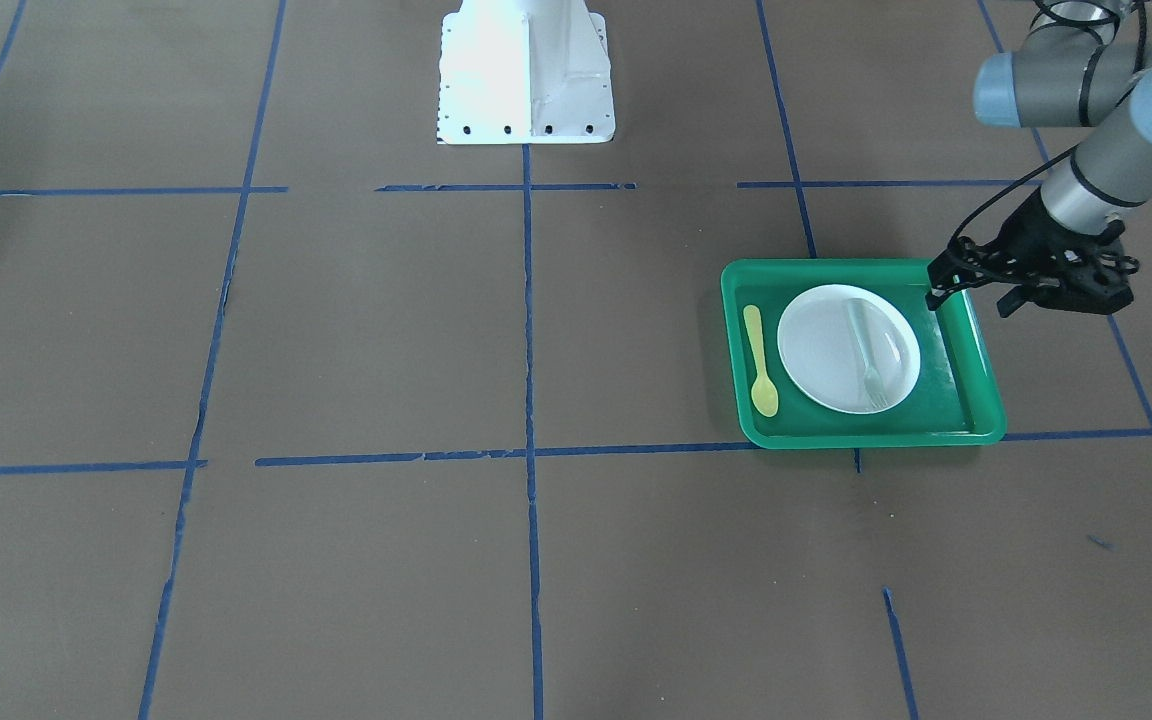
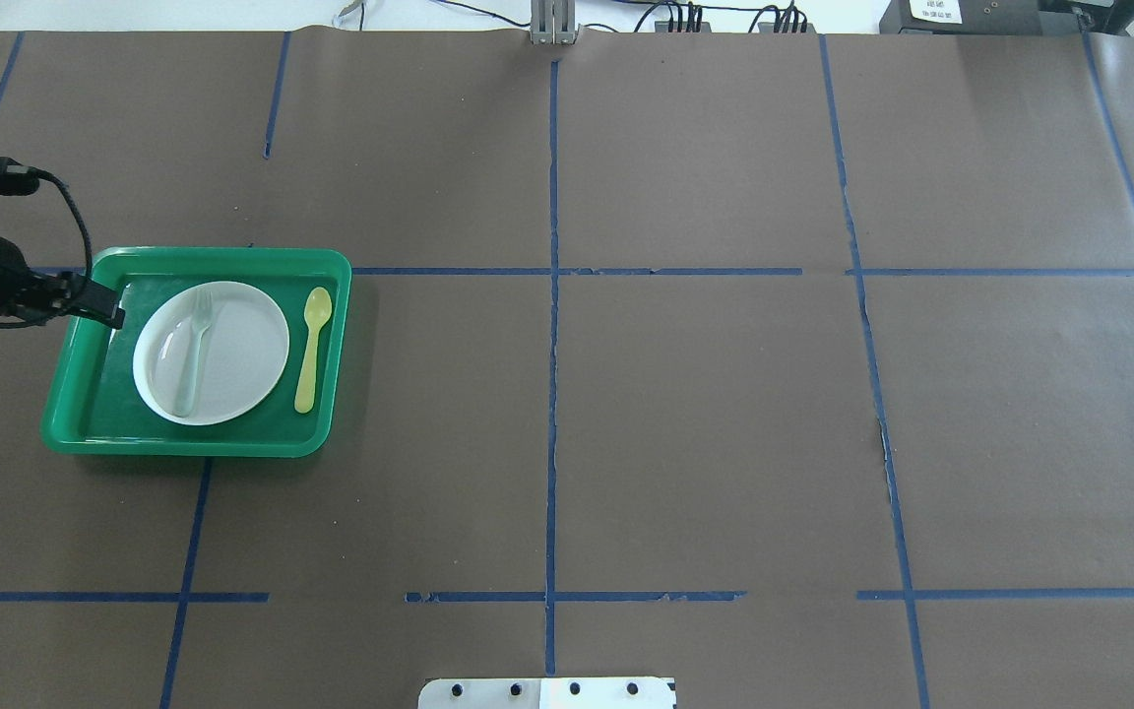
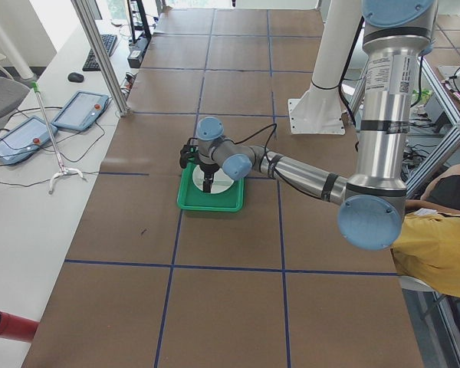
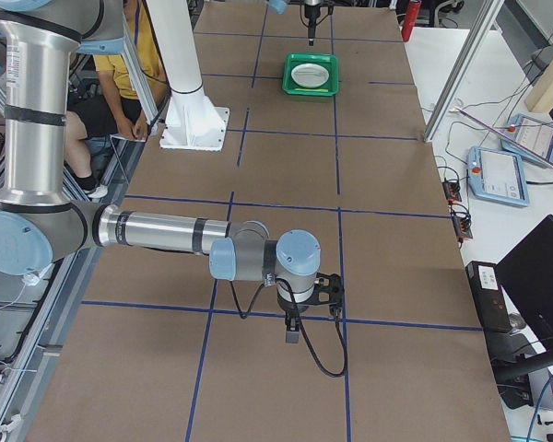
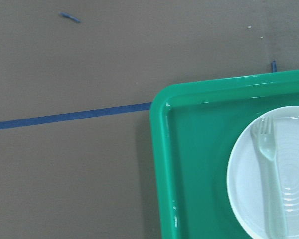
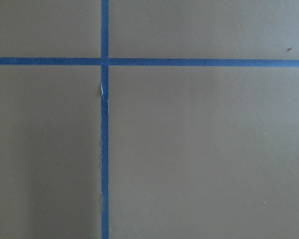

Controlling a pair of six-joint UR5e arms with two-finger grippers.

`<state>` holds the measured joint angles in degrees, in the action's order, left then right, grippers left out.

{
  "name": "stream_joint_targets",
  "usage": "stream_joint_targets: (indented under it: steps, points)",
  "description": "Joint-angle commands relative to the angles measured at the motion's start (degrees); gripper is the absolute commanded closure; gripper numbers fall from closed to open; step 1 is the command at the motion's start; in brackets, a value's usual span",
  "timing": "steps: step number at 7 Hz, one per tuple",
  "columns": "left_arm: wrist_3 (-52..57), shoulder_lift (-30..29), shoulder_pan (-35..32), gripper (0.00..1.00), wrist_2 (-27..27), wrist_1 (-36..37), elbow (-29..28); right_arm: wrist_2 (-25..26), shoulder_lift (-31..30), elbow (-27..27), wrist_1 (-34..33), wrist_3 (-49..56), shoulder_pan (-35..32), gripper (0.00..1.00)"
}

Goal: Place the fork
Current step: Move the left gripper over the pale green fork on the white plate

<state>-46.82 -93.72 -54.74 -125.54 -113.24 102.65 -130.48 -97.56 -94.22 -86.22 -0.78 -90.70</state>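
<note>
The pale translucent fork (image 1: 866,350) lies on the white plate (image 1: 821,355), tines away from the robot's base. The plate sits in the green tray (image 1: 866,438). Fork (image 2: 195,347) and plate (image 2: 242,354) also show in the overhead view, and the fork (image 5: 269,169) in the left wrist view. My left gripper (image 1: 969,302) hangs over the tray's outer rim, beside the plate, open and empty. My right gripper (image 4: 291,333) shows only in the exterior right view, low over bare table far from the tray; I cannot tell whether it is open or shut.
A yellow spoon (image 1: 760,360) lies in the tray on the plate's other side. The robot's white base (image 1: 526,75) stands at the middle of one table edge. Blue tape lines cross the brown table. The right wrist view shows only bare table and tape.
</note>
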Motion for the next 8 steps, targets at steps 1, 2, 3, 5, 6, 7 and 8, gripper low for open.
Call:
stream_joint_targets:
  steps: [1, 2, 3, 5, 6, 7, 8]
  points:
    - [-8.1, -3.7, 6.1, 0.04, 2.5, -0.1, -1.9, 0.0, 0.0, 0.0, 0.0, 0.0, 0.0, 0.0]
    - [-8.3, -3.7, 7.1, 0.11, 4.8, -0.3, -2.3, 0.0, 0.0, 0.0, 0.0, 0.0, 0.0, 0.0]
    - [-8.2, -3.7, 7.2, 0.34, 4.9, -0.3, -3.1, 0.0, 0.0, 0.0, 0.0, 0.1, 0.0, 0.0]
    - [-7.8, -3.8, 7.8, 0.43, 4.8, -0.4, -4.3, 0.0, 0.0, 0.0, 0.0, 0.0, 0.0, 0.0]
    - [-7.9, -3.8, 8.7, 0.43, 4.8, -0.4, -4.4, 0.0, 0.0, 0.0, 0.0, 0.0, 0.0, 0.0]
    - [-8.1, -3.8, 9.0, 0.43, 4.8, -0.4, -4.5, 0.0, 0.0, 0.0, 0.0, 0.0, 0.0, 0.0]
    - [-8.2, -4.7, 9.1, 0.43, 4.8, -0.4, -5.3, 0.0, 0.0, 0.0, 0.0, 0.0, 0.0, 0.0]
